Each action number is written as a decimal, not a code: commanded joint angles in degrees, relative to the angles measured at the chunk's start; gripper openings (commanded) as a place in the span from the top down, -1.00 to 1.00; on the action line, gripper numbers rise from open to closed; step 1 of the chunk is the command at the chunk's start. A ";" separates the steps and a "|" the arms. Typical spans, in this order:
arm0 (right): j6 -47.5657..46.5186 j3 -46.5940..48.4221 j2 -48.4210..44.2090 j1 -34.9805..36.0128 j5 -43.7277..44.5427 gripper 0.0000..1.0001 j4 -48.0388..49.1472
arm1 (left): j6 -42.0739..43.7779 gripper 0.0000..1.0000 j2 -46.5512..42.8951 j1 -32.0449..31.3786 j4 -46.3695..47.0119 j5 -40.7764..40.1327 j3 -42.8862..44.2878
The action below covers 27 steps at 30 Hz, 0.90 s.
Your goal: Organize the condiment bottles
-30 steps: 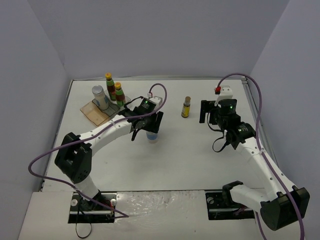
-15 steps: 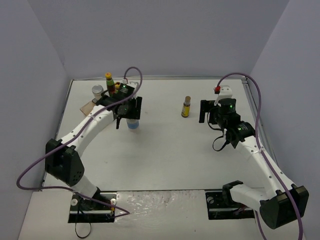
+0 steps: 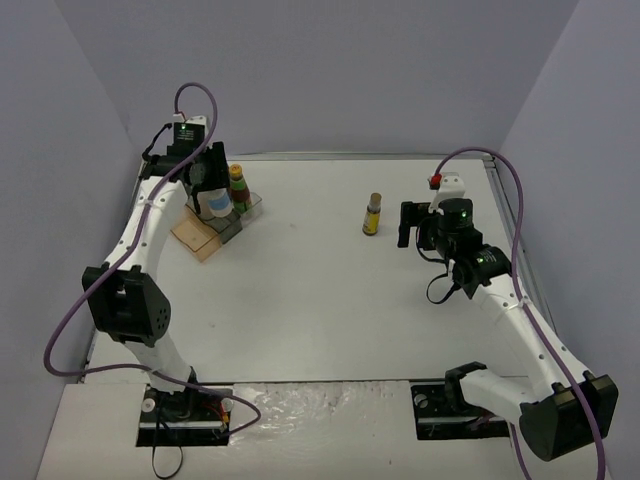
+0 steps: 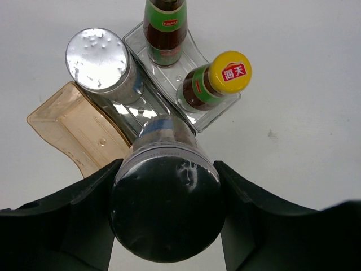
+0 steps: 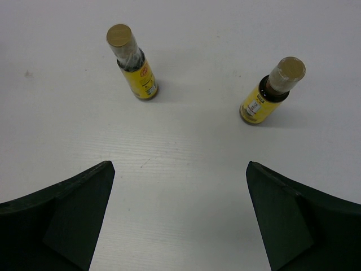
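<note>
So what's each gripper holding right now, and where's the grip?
Left gripper holds a wide pale jar with a grey lid, fingers on opposite sides of its upper body. Right gripper: open, holding nothing.

"海天" on yellow bottle cap

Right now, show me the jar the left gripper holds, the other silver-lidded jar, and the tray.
held jar [image 4: 164, 212]: left wrist view, its top.
other jar [image 4: 98, 52]: left wrist view, silver lid.
tray [image 4: 65, 121]: left wrist view, bare orange end.
</note>
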 commanded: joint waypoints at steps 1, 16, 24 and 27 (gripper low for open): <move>0.06 -0.22 -2.06 -0.51 -0.94 -1.00 3.31 | 1.42 0.75 2.33 1.75 3.90 0.86 4.64; 0.25 -0.99 -1.35 -0.60 -2.53 -1.00 3.32 | 1.14 0.58 8.22 2.89 9.35 2.44 0.06; 2.08 2.86 3.46 -0.59 -3.58 -1.00 4.63 | -0.13 0.20 9.45 2.82 10.25 3.06 -2.10; 1.98 4.45 6.17 -0.55 -5.53 -1.00 6.17 | -0.11 -0.09 9.61 2.89 9.94 3.18 -1.70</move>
